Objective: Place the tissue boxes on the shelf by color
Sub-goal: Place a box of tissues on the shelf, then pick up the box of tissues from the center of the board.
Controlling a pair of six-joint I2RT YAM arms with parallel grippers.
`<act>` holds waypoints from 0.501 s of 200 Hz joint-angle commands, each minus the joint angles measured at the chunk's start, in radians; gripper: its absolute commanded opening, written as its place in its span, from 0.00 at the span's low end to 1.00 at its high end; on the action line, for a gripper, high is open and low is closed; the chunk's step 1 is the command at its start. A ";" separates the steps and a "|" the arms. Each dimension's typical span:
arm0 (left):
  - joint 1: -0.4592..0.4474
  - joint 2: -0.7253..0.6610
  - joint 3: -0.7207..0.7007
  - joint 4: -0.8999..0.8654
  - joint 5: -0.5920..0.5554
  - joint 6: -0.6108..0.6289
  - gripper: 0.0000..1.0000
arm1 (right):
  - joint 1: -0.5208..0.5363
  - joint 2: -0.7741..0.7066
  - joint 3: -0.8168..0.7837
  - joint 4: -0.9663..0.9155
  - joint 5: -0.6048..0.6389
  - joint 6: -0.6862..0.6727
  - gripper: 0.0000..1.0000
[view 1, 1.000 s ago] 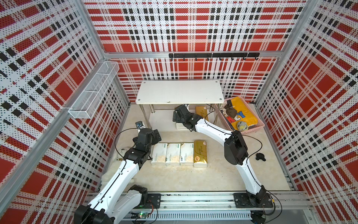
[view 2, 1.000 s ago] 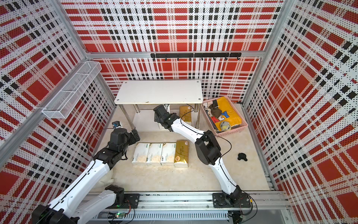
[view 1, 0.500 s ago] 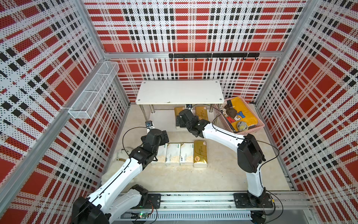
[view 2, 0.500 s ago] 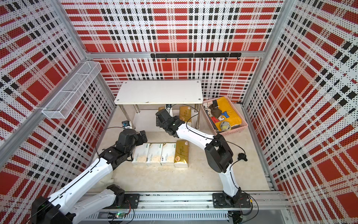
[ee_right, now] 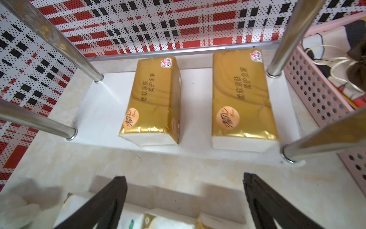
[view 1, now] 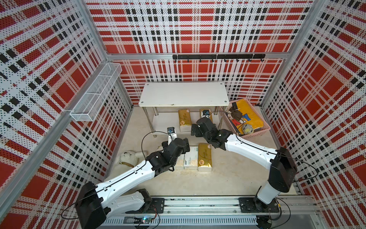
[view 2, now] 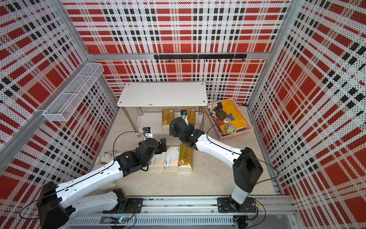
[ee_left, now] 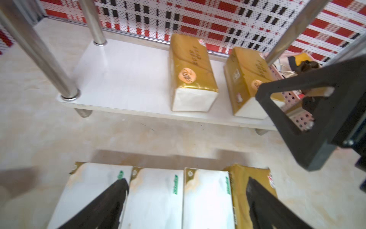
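Observation:
The shelf point(view 1: 184, 94) stands at the back; two gold tissue boxes point(ee_right: 154, 99) point(ee_right: 241, 95) lie side by side on its lower board point(ee_right: 103, 103). On the floor in front lies a row of three white tissue boxes point(ee_left: 89, 194) point(ee_left: 156, 198) point(ee_left: 208, 198) with a gold one point(ee_left: 239, 188) at its right end. My left gripper point(ee_left: 187, 184) hovers open over the white ones, holding nothing. My right gripper point(ee_right: 184, 182) is open and empty between the row and the shelf's front edge. In both top views the left gripper point(view 1: 185, 146) point(view 2: 163, 145) hides part of the row.
A pink basket point(view 1: 247, 119) with a yellow item stands right of the shelf. A white plush toy point(view 1: 128, 158) lies on the floor by the left wall. A wire mesh basket point(view 1: 95, 97) hangs on the left wall. Chrome legs point(ee_right: 277, 65) frame the lower tier.
My right gripper has drawn back from under the shelf, leaving a gold box on the lower board. My left gripper has swung right, over the row of white boxes.

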 commanded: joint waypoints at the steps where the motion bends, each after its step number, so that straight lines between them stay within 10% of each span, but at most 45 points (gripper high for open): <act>1: -0.097 0.070 0.053 0.026 -0.049 -0.065 0.97 | 0.011 -0.114 -0.090 -0.067 0.027 0.018 1.00; 100: -0.275 0.370 0.104 0.235 0.051 -0.120 0.97 | 0.006 -0.480 -0.397 -0.293 0.119 0.098 1.00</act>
